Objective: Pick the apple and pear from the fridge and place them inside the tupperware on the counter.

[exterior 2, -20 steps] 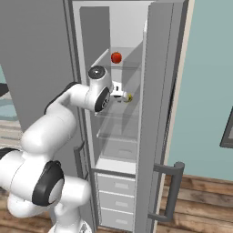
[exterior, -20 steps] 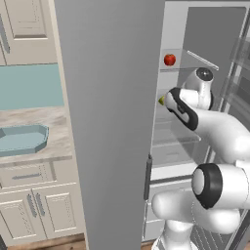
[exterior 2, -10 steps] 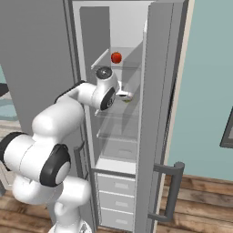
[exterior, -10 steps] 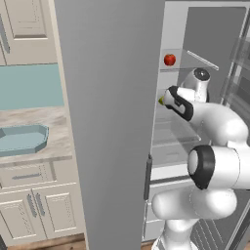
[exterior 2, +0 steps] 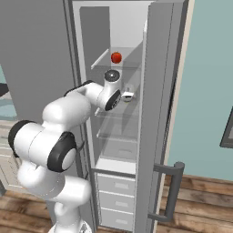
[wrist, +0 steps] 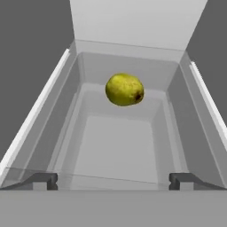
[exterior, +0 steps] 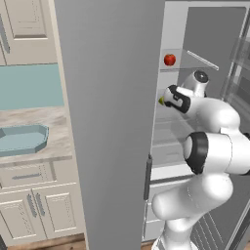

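Note:
The yellow-green pear [wrist: 124, 89] lies on a glass shelf of the open fridge [exterior: 112, 97], straight ahead of my gripper [wrist: 113, 181]. The jaws stand wide open with nothing between them, a short way from the fruit. In the left base view a sliver of the pear [exterior: 161, 100] shows at the door edge, just past the gripper [exterior: 166, 99]. The red apple [exterior: 169, 59] sits one shelf higher; in the right base view the apple [exterior 2: 116, 57] is above the gripper [exterior 2: 129, 96]. The light blue tupperware [exterior: 22, 139] rests on the beige counter [exterior: 29, 117] at far left.
The fridge's wide grey door [exterior: 107, 161] stands between the arm and the counter. A second door with a bar handle [exterior 2: 170, 191] hangs open at the right. White drawers [exterior 2: 116, 202] fill the fridge bottom. Cream cabinets [exterior: 34, 205] sit under the counter.
The arm has stretched further into the fridge and its elbow has swung higher, bringing the hand closer to the pear. The jaws have stayed open. Both fruits are unmoved.

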Controlling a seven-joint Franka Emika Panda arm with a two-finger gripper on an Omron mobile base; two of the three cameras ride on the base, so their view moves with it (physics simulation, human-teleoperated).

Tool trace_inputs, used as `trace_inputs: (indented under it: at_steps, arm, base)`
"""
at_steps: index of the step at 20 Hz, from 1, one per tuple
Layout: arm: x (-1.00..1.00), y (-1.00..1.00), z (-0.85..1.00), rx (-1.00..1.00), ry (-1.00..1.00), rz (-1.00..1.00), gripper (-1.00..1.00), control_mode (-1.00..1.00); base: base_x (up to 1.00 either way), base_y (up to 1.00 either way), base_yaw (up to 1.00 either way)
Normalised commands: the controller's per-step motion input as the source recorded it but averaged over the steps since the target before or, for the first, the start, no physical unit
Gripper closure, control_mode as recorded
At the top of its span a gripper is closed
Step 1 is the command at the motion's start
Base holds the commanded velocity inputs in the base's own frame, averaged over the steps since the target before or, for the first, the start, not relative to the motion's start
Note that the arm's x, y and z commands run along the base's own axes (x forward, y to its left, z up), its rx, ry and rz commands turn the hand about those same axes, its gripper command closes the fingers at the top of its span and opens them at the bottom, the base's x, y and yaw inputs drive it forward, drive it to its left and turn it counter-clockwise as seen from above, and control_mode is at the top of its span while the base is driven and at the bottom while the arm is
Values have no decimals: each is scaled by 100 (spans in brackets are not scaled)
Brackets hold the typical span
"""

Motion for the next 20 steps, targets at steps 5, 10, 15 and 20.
trace_inputs:
  at_steps: [5,10,15,20]
  arm:
    - [35,-5,-16,0,0,3,-100,-100]
    - [34,-2,-12,0,0,1,-100,-100]
    - [34,0,-9,0,0,0,-100,-100]
    - [33,0,-9,0,0,0,-100,-100]
  base:
    - [0,0,0]
    - [0,0,0]
    - [0,0,0]
    - [0,0,0]
